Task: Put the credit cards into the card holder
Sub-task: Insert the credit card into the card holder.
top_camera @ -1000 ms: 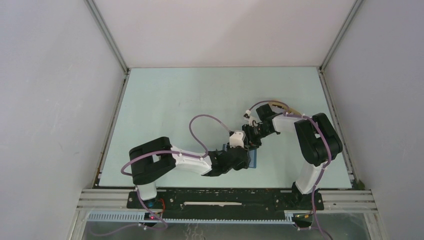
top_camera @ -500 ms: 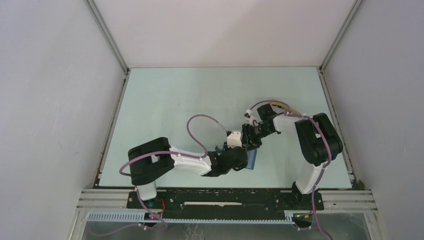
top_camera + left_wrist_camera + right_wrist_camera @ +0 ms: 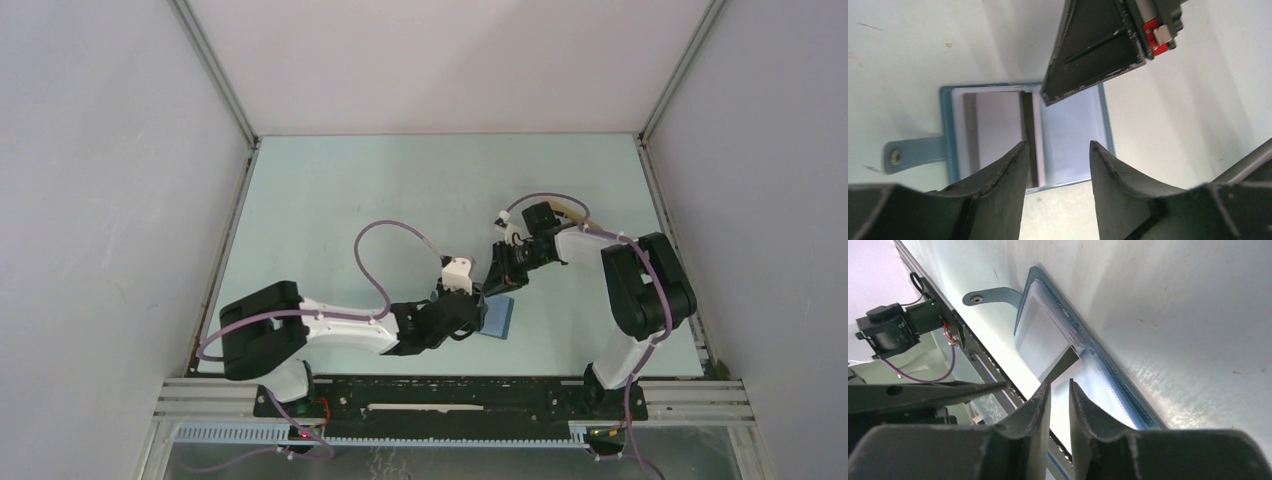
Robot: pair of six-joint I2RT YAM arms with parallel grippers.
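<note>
Card holder [image 3: 1073, 135] open, card [image 3: 998, 120] tilted inside | left fingers [image 3: 998, 180] apart above | right fingers [image 3: 1033, 415] grip unclear

Setting: robotics lab test cell. Enclosure of plain white panels [image 3: 100, 200] on aluminium struts [image 3: 215, 75], around a pale green table [image 3: 400, 190]. Two cabled robot arms [image 3: 340, 325] bolted to a black base rail [image 3: 450, 398].

The pale green matte desk top [image 3: 340, 210] is rectangular and carries a few small dark and reddish specks [image 3: 948, 44]. Plain white panel walls [image 3: 100, 200] enclose its left, far and right edges. Silver aluminium profile rails [image 3: 215, 80] rise from both far corners. A beige curved tray [image 3: 570, 207], only partly visible, lies towards the right edge. A black flat metal plate [image 3: 500, 392] runs along the near edge, with a white slotted plastic duct [image 3: 400, 437] just outside it.
</note>
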